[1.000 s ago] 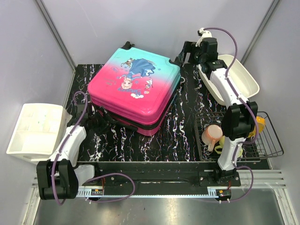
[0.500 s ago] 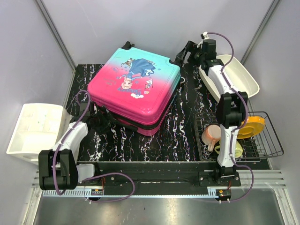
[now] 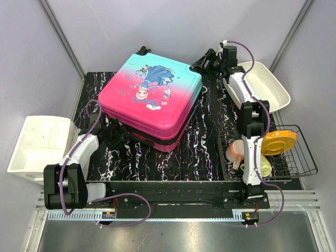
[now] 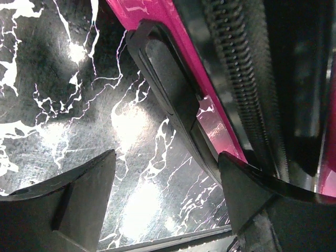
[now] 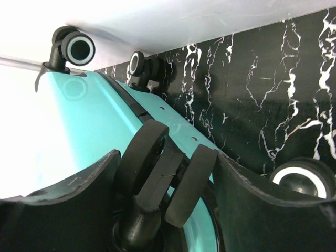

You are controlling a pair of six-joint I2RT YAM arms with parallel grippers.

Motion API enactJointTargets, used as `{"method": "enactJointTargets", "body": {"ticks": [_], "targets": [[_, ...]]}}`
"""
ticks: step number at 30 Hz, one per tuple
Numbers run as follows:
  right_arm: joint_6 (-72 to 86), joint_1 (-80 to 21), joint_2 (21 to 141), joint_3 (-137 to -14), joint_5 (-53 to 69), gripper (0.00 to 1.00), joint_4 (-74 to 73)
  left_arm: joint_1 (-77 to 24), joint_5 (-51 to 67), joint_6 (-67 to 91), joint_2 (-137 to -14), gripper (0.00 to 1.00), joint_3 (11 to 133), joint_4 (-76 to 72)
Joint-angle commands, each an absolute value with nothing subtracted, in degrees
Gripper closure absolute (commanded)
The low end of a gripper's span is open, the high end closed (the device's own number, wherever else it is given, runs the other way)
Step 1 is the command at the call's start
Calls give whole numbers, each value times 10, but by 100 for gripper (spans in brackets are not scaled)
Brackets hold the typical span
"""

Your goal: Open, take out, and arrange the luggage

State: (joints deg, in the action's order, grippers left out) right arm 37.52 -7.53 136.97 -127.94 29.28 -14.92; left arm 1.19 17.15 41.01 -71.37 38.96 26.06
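- While the luggage [image 3: 149, 102] lay closed and flat on the back-left part of the table [image 3: 205, 142], printed shell up, both arms worked at opposite corners of it, probably to brace it before opening.
- The left gripper [image 4: 165, 178] sat low at the near-left edge with its fingers apart. The wrist view showed the black side handle [image 4: 168, 94] and the zipper [image 4: 236, 79] just beyond them, and nothing was held.
- That low placement suited reaching the seam or steadying the shell, in my judgement.
- The right gripper [image 5: 165, 176] stood at the far-right corner, its fingers apart on either side of a black twin wheel [image 5: 163, 168], very close to it. Whether they already pinched it I could not tell.
- Holding a wheel would anchor that corner while the other arm worked the zipper.
- Against the earlier frame, the right arm had stretched straighter and its gripper had shifted slightly left toward the corner, uncovering the yellow plate [image 3: 278, 142] in the wire rack [image 3: 299, 157].
- The left arm's elbow had swung slightly; its gripper kept to the same edge.
- The luggage itself had not moved and had not opened.
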Motion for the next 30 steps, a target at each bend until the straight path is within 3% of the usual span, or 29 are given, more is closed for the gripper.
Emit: {"method": "enactJointTargets", "body": {"ticks": [1,3,4,6,7,9,20,22,23,24,26,27,30], "targets": [[386,-83,1353,-1298,322,40,-152,4,165,394,-739,19,431,203],[374,-82,1338,-1282,318,52,-160,7,160,391,-746,20,437,203],[371,-81,1318,-1255,316,64,-161,9,162,391,-751,21,443,201],[365,-78,1294,-1223,313,76,-150,13,166,395,-758,21,448,199],[366,-77,1269,-1185,312,87,-144,14,172,396,-765,21,456,194],[376,-73,1240,-1145,310,98,-124,18,172,393,-773,22,465,191],[482,-66,1042,-852,284,100,-55,76,167,388,-883,26,614,164],[490,-66,1019,-816,273,93,-38,83,163,389,-909,26,661,158],[487,-66,1016,-811,269,82,-33,84,164,388,-917,24,677,158],[483,-66,1017,-814,266,64,-33,85,166,383,-924,23,703,156],[474,-65,1019,-820,264,43,-35,90,166,377,-936,20,725,157],[472,-65,1019,-826,263,21,-38,92,170,373,-938,19,742,157],[449,-65,1011,-836,273,6,-47,105,180,362,-931,14,760,165]]}}
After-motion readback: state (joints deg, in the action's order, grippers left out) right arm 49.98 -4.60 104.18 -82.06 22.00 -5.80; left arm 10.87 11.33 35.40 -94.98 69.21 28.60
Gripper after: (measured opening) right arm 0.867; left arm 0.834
